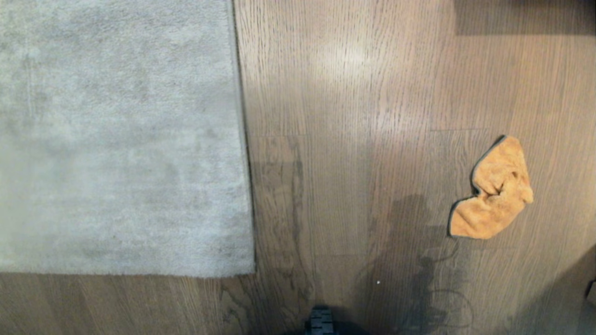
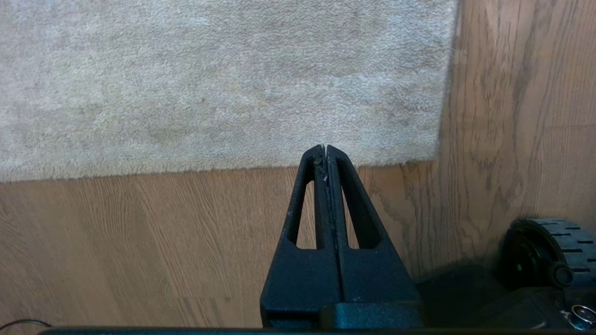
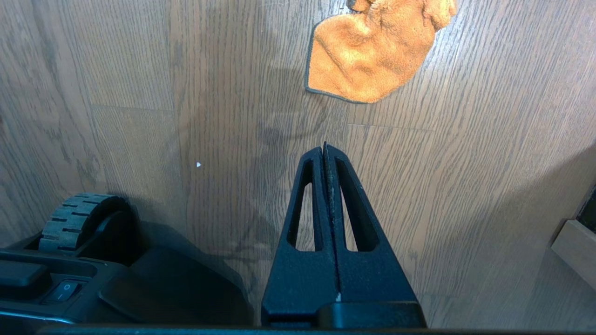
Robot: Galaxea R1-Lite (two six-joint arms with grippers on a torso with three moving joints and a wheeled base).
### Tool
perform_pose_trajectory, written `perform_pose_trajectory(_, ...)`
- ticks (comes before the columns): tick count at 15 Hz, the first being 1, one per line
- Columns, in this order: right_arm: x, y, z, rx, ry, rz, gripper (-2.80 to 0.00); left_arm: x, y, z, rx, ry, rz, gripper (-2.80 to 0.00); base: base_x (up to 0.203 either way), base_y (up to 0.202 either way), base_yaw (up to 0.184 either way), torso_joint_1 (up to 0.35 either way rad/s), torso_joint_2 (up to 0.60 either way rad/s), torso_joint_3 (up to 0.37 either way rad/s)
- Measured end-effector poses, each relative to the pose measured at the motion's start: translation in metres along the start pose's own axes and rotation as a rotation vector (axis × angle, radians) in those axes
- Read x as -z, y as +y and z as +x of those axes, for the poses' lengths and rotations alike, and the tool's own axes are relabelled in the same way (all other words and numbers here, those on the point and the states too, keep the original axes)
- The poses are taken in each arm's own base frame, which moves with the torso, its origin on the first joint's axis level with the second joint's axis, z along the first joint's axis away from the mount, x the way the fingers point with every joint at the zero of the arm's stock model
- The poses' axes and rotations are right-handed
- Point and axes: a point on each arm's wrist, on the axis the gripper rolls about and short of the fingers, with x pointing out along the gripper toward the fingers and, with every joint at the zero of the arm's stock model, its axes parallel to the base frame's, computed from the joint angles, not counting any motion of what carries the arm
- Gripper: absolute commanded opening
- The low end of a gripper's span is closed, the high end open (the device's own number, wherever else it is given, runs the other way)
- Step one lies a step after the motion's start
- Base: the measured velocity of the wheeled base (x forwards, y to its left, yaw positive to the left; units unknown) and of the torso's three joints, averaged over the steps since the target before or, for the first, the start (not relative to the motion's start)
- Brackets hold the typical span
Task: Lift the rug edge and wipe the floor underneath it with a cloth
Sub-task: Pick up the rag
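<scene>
Both the left gripper point(image 2: 324, 148) and right gripper point(image 3: 324, 146) hung above the floor point(image 1: 363, 139), jaws pressed together, gripping nothing.

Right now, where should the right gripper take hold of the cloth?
Probably the raised, bunched fold in the upper half of the cloth, coming straight down from above. It lies crumpled on the floor, and its flatter lower corner offers little to pinch.

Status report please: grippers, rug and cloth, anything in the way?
Left gripper and right gripper shut, empty, off the floor. Rug edge flat, unlifted. Cloth crumpled on bare planks, apart from the rug. Nothing in the way.
</scene>
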Motion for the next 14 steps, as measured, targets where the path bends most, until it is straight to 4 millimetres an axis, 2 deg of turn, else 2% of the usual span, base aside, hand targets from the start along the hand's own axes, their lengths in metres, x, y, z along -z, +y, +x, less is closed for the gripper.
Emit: perform_pose_trajectory(14, 0.0001, 0.0000, 0.0000, -0.001, 0.001, -0.030, -2.80, 0.0000, 0.0000, 0.0000, 0.000, 0.000, -0.001, -2.80, 0.000, 0.000, 0.000, 0.000, 0.00, 0.000)
